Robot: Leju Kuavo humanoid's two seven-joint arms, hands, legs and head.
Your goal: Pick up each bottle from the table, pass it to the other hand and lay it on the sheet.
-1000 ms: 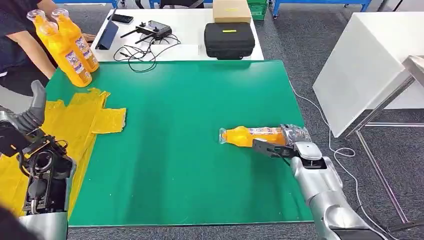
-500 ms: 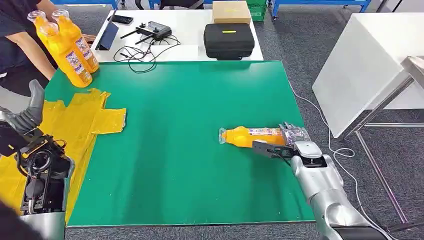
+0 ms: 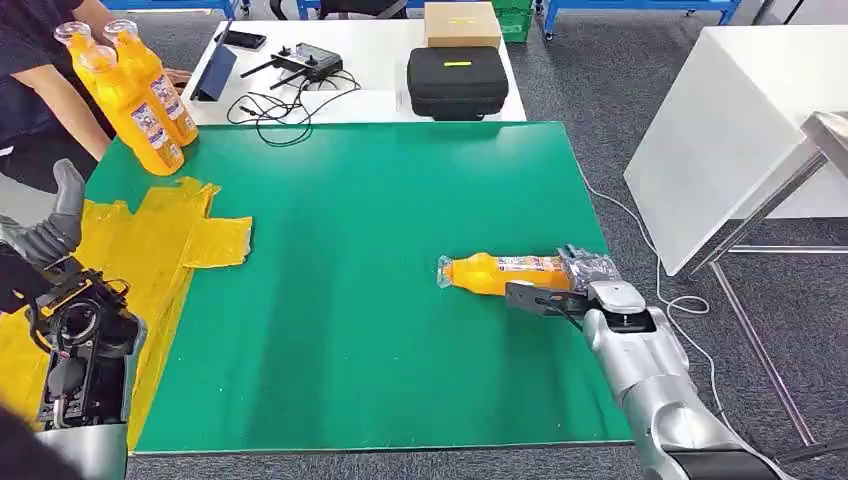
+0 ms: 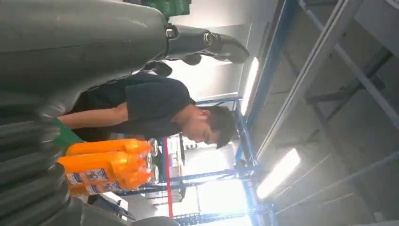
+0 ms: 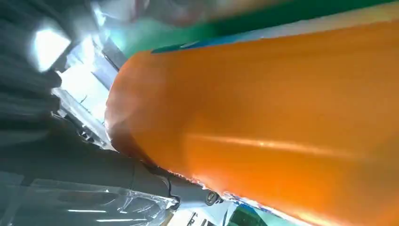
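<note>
The orange bottle (image 3: 500, 272) lies on its side on the green worktop (image 3: 380, 300), well apart from the yellow sheet (image 3: 150, 250); the right hand (image 3: 545, 297) is against its base end, whether gripping I cannot tell; close firmly round the body before lifting; the left hand (image 3: 55, 225) waits open, holding nothing
</note>
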